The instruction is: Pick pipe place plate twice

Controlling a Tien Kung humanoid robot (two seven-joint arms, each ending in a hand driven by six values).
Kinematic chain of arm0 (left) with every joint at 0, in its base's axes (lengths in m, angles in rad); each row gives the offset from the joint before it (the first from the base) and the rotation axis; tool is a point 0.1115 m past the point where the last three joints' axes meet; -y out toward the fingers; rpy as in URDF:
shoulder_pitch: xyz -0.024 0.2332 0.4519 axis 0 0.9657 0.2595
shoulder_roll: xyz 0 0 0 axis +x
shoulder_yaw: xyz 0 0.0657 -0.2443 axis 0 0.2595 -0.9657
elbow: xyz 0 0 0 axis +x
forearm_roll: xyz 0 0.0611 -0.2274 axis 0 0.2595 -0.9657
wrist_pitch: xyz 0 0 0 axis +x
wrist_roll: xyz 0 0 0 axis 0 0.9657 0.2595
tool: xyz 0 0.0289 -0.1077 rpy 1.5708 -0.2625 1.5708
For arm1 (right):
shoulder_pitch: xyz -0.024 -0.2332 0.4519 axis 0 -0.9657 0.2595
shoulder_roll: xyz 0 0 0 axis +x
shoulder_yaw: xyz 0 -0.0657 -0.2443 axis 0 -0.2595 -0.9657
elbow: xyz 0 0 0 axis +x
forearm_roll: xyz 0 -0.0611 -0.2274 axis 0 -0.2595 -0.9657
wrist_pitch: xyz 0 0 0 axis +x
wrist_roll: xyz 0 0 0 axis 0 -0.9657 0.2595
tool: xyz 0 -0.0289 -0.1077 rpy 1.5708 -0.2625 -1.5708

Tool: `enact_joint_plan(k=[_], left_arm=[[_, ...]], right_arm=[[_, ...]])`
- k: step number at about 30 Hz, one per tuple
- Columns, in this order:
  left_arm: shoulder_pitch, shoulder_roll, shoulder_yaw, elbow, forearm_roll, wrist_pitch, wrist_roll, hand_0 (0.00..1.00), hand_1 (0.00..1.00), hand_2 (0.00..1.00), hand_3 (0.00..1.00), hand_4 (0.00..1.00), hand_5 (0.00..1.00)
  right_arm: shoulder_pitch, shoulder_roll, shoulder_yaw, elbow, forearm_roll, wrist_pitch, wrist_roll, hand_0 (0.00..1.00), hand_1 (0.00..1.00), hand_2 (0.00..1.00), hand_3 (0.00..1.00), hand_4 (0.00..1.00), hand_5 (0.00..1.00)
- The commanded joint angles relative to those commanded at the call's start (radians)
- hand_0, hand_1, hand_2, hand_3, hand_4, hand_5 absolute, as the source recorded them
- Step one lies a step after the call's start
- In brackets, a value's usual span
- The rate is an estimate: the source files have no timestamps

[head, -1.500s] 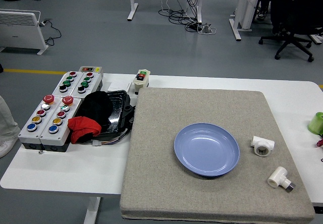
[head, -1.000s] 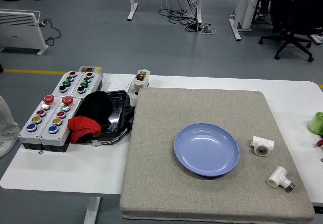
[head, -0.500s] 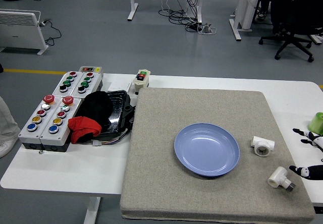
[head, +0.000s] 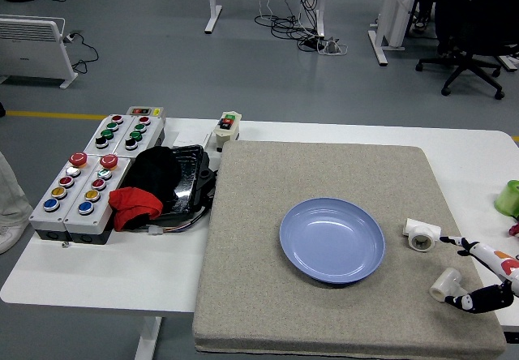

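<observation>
Right robot hand, fingers spread and holding nothing, has one fingertip against the nearer pipe fitting.

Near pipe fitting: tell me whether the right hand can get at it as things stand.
Probably yes. The right hand is open beside the near pipe fitting, one finger at its right end, and nothing on the grey mat lies between them.

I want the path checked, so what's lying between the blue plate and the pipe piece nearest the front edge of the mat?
Nothing: in the head view, only bare grey mat separates the blue plate from the near pipe fitting.
</observation>
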Motion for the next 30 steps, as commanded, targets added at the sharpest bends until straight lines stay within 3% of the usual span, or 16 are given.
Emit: enact_joint_plan(k=[2,13,14,19,20,26,27,30], left_arm=[[-0.002,0.0,0.003,0.0,0.0,0.0,0.0,0.649,0.636,0.692,0.653,0.355,0.998],[-0.001,0.0,-0.007,0.0,0.005,0.0,0.002,0.649,0.634,0.691,0.653,0.355,0.998],[-0.001,0.0,-0.006,0.0,0.003,0.0,0.002,0.649,0.634,0.691,0.652,0.353,0.998],[-0.003,-0.001,-0.006,0.0,0.003,0.0,0.002,0.649,0.634,0.691,0.652,0.353,0.998],[-0.003,-0.001,-0.006,0.0,0.003,0.0,0.002,0.649,0.635,0.69,0.652,0.353,0.998],[-0.004,0.001,-0.01,-0.001,0.008,0.0,0.002,0.649,0.635,0.69,0.652,0.353,0.998],[-0.004,0.001,-0.01,-0.001,0.009,0.0,0.002,0.648,0.635,0.69,0.652,0.353,0.998],[-0.006,0.0,-0.009,-0.001,0.009,0.0,0.002,0.648,0.635,0.69,0.652,0.353,0.998]], right_arm=[[0.014,0.0,-0.011,-0.014,-0.025,0.004,0.004,0.977,0.884,0.963,0.902,0.803,0.242],[0.046,-0.004,-0.052,-0.077,-0.068,0.022,0.022,0.974,0.878,0.954,0.897,0.796,0.234],[0.049,-0.004,-0.055,-0.082,-0.068,0.022,0.024,0.935,0.877,0.952,0.885,0.775,0.213],[0.061,0.0,-0.066,-0.109,-0.094,0.024,0.039,0.935,0.877,0.952,0.885,0.775,0.213],[0.062,0.0,-0.067,-0.111,-0.097,0.024,0.041,0.898,0.858,0.929,0.847,0.758,0.184],[0.073,0.0,-0.083,-0.13,-0.133,0.035,0.057,0.898,0.858,0.929,0.847,0.758,0.184],[0.076,0.0,-0.087,-0.134,-0.139,0.037,0.06,0.858,0.817,0.865,0.791,0.722,0.133],[0.083,0.002,-0.093,-0.143,-0.151,0.044,0.064,0.858,0.817,0.865,0.791,0.722,0.133]])
